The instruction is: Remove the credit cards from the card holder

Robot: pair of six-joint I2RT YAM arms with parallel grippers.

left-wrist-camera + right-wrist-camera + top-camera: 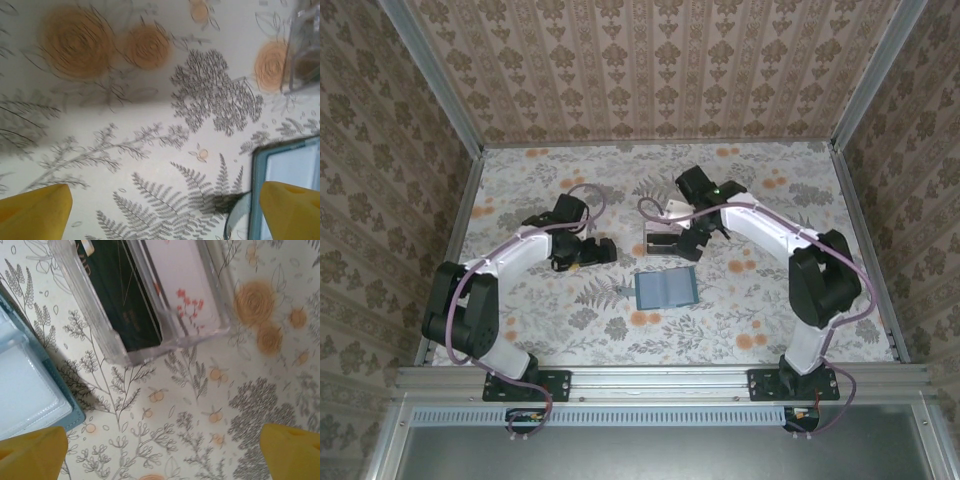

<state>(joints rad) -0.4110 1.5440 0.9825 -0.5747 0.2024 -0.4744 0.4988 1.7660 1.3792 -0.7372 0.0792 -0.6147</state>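
While the card holder (665, 289) lies opened flat on the flower-patterned table (540, 300), its pale grey-blue inside turned up, two credit cards are seen outside it. They lie in a clear plastic box (663, 240) set just beyond the holder's far edge: a dark card (125, 305) and, beside it, a pale card (182, 285) printed with a small red sprig. In the right wrist view a strip of bare table is left between the box's near corner and the holder's teal rim, so the two are apart. The left gripper (603, 250) is held beyond the card holder's far left corner and off to its left. Its yellow fingertips (35, 210) are spread wide, and patterned table is seen between them, with the holder's strap and teal edge by the right fingertip. The right gripper (693, 243) is found just beyond the card holder's far right corner, close by the box's right side. Its fingers (32, 455) are likewise parted wide, with nothing gripped. The far side of the card holder is thus crowded by the box and a gripper at either end of it. Whether any card is left in the holder's slots cannot be told.
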